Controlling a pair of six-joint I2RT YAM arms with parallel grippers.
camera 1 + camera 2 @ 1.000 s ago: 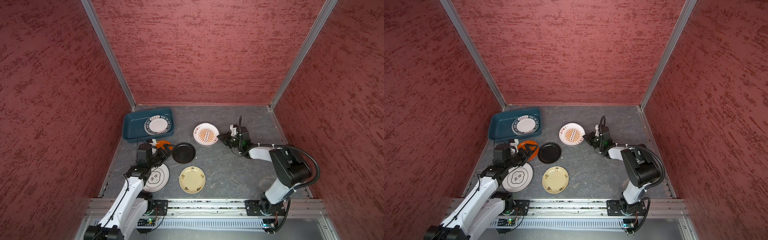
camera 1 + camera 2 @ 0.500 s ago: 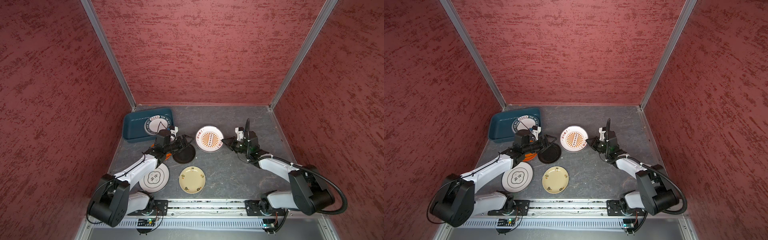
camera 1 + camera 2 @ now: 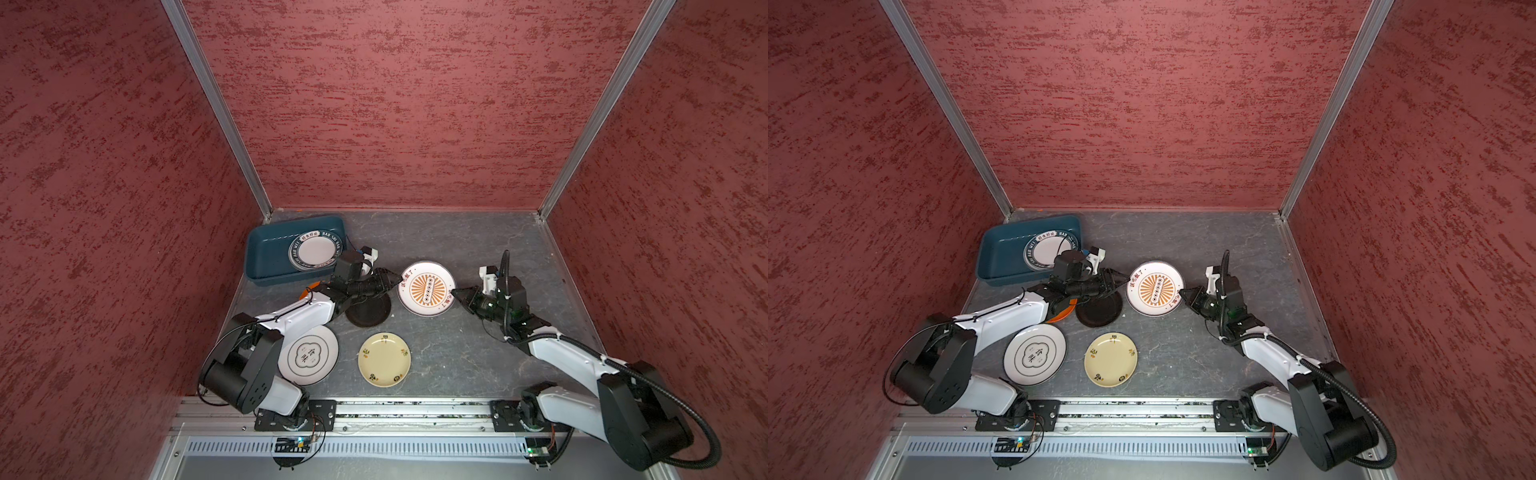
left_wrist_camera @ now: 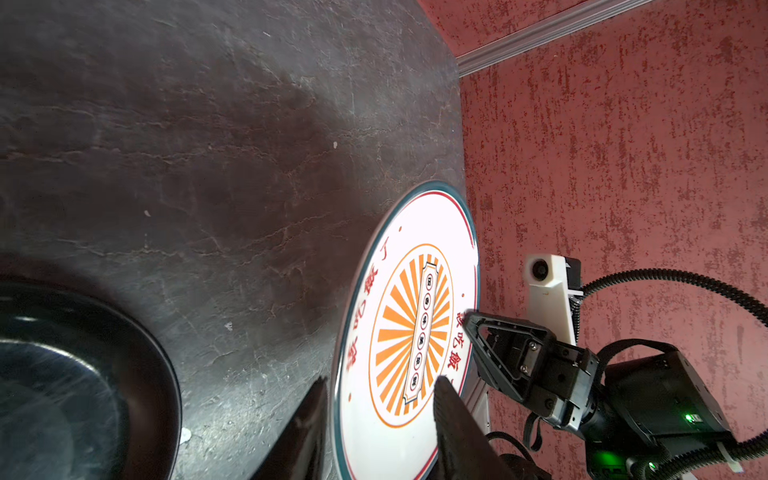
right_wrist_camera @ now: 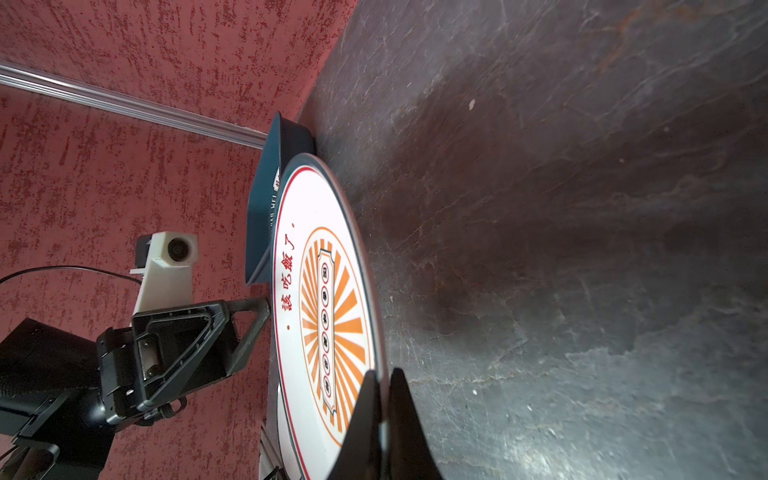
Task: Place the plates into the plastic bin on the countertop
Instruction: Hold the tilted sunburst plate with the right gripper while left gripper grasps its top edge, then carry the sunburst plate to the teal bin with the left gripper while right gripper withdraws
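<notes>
Near the centre of both top views, a white plate with an orange sunburst [image 3: 426, 288] [image 3: 1155, 288] lies between the two arms over the dark stone-look bench [image 3: 457, 249]. The right fingers [image 3: 459, 294] [image 5: 361, 424] come in from the right of the frame and are clamped on that plate's right edge. The right wrist view shows them pressed together on the rim. The left fingers [image 3: 390, 277] [image 4: 453, 424] reach across from the left to the plate's opposite edge. In the left wrist view they stand apart, one on each side of the rim, with a gap showing between them and the plate. Whether the plate rests on the bench cannot be told.

Up and to the left of it in the top views, the teal bin [image 3: 266, 253] [image 3: 1000, 253] sits in the back left corner of the bench. It holds one white plate with a dark lettered rim [image 3: 312, 252] [image 3: 1047, 250], lying at its right end.

A black plate [image 3: 370, 311] [image 3: 1100, 311] lies on the bench just below the left fingers. An orange plate [image 3: 309, 288] [image 3: 1065, 313] is mostly hidden under the left arm. Lower in the frame, a white plate with a clover-shaped outline [image 3: 309, 355] [image 3: 1035, 354] and a cream-yellow plate [image 3: 384, 359] [image 3: 1111, 359] lie side by side, near each other but apart. Red textured walls [image 3: 395, 104] enclose the bench.
</notes>
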